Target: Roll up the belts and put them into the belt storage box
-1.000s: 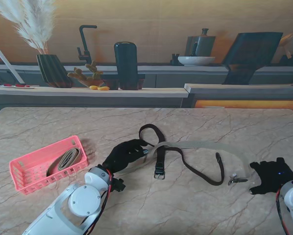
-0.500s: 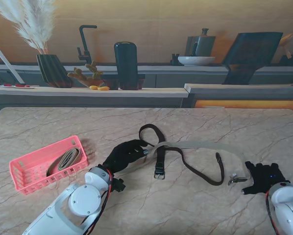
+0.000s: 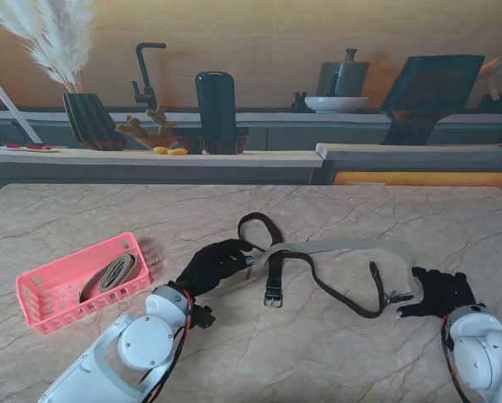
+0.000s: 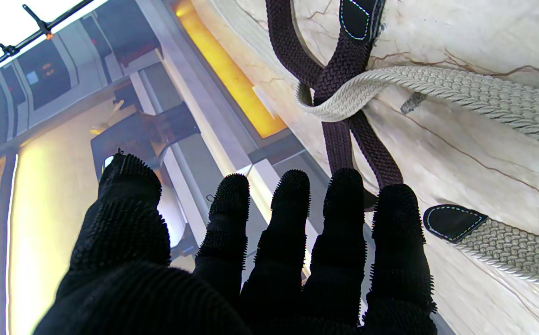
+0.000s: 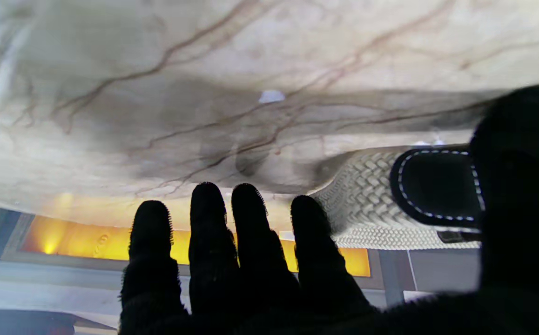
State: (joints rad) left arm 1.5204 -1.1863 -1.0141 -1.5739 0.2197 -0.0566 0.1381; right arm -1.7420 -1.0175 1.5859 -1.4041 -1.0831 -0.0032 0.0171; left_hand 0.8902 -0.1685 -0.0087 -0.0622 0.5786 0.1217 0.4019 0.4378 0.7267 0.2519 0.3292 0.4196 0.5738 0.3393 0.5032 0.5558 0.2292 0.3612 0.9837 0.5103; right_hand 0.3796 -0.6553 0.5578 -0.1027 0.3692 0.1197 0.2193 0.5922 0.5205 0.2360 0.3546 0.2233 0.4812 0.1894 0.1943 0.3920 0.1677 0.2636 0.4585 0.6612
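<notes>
Beside the right hand (image 3: 436, 293), fingers spread and nothing held, the beige belt (image 3: 335, 248) buckle end is seen. Near the open left hand (image 3: 211, 265) lies the brown belt (image 3: 318, 276) (no readable writing anywhere); the pink box (image 3: 45, 306) sits leftward.

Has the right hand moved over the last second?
Yes. In the stand view the right hand has slid left across the table, toward the buckle end of the beige belt, which it now reaches; earlier a gap separated them.

Woven cloth belts (image 3: 335, 248) on glossy marble table (image 3: 234, 353).
</notes>
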